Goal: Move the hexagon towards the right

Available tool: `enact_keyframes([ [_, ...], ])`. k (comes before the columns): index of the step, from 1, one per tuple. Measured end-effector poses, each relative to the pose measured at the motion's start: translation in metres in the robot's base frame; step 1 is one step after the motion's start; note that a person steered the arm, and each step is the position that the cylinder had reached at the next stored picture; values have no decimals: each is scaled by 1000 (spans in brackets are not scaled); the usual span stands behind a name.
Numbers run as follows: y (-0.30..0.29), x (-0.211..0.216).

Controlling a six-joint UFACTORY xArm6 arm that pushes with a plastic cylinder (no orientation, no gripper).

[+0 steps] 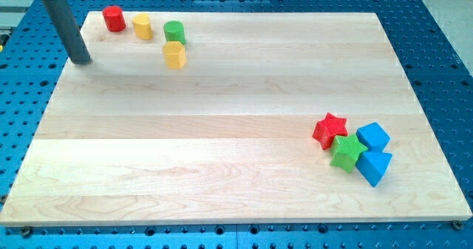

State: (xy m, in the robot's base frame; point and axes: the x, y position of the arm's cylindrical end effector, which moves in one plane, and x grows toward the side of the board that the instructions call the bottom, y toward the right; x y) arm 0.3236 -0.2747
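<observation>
Camera view: our rod leans in from the view's top-left, upper end cut off by the frame; my tip (81, 60) rests at the bench (222, 131) edge. No pincer here, nothing held. The yellow hexagon (174, 55) sits right of my tip, touching the green cylinder (174, 32).

Strung along the view's top left of the pale wooden board (222, 94): a red cylinder block (114, 18), a yellow heart block (142, 26) just to its right, then a green cylinder block (174, 32), with a yellow hexagon block (174, 55) directly below that last one. Packed together at the view's lower right, well apart from those: a red star block (329, 130) leftmost, a green star block (346, 153) below and right of it, a blue cube (372, 137) rightmost, a blue triangular block (374, 167) beneath the cube. At the board's left edge, below and left of the red cylinder block and well left of the hexagon: my tip (81, 59).
</observation>
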Motion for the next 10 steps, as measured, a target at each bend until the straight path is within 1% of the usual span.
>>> enact_keyframes([
  [1, 10, -20],
  [2, 63, -9],
  [3, 145, 35],
  [4, 111, 39],
  [5, 116, 11],
  [6, 244, 7],
  [7, 313, 32],
  [8, 199, 14],
  [9, 224, -39],
  [10, 324, -48],
])
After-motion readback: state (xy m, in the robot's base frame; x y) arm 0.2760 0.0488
